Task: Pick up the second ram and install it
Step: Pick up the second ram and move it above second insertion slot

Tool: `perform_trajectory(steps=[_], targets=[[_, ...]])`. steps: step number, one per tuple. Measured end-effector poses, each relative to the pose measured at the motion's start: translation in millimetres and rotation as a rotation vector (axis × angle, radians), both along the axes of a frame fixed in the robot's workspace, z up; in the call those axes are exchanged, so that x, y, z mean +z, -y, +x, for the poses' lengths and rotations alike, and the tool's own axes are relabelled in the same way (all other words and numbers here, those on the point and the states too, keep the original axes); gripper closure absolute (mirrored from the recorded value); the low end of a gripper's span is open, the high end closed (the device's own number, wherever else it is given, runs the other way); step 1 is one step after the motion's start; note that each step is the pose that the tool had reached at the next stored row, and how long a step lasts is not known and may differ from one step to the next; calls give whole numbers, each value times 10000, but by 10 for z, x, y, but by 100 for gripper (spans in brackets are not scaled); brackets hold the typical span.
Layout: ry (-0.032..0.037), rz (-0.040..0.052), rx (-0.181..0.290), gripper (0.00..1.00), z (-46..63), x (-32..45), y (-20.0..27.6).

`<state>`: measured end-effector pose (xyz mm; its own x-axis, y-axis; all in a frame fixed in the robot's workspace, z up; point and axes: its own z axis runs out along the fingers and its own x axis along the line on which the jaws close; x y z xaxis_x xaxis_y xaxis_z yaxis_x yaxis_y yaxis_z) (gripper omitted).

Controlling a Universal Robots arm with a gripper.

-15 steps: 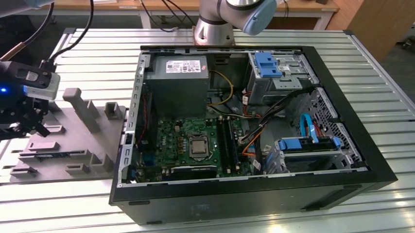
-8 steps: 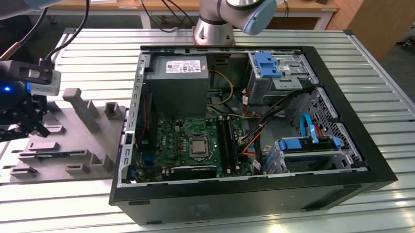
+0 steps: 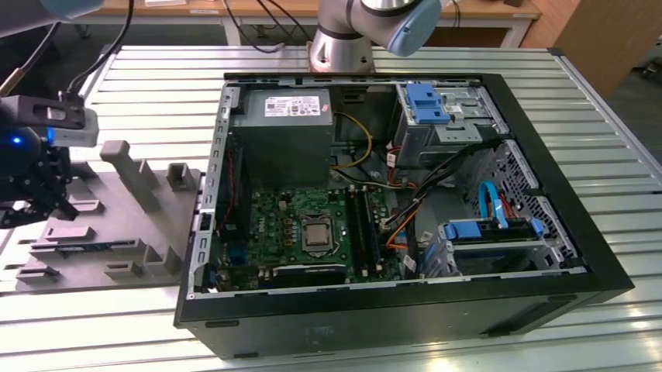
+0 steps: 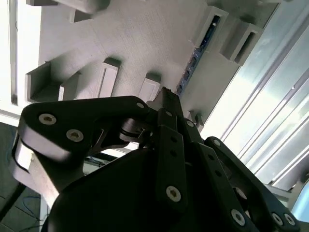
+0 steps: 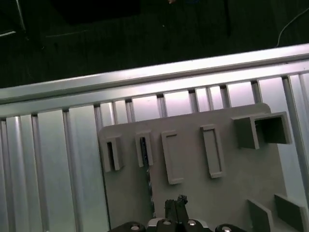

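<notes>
Right now, at the exterior view's left, the gripper (image 3: 39, 208) hovers over the grey fixture (image 3: 139, 221), its fingers (image 4: 169, 123) pinched together on nothing. The second ram (image 3: 104, 246) sits in a fixture slot just beside them. Descending clenched or misaligned could knock the stick's edge or the slot walls, well apart from the computer case (image 3: 594, 288) rightward.
</notes>
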<state>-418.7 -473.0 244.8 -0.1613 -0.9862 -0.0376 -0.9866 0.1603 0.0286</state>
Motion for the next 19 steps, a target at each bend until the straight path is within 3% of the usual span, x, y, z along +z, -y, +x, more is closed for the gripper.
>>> perform_trajectory(steps=[3,6,8,14,19], targets=[[-71,-45,460,89,0,-9,0],[-209,-232,790,89,1,-15,1],[-284,-280,1003,89,0,-22,0],[-303,-292,1779,89,-1,-63,2],[-303,-294,1842,89,-1,-68,5]])
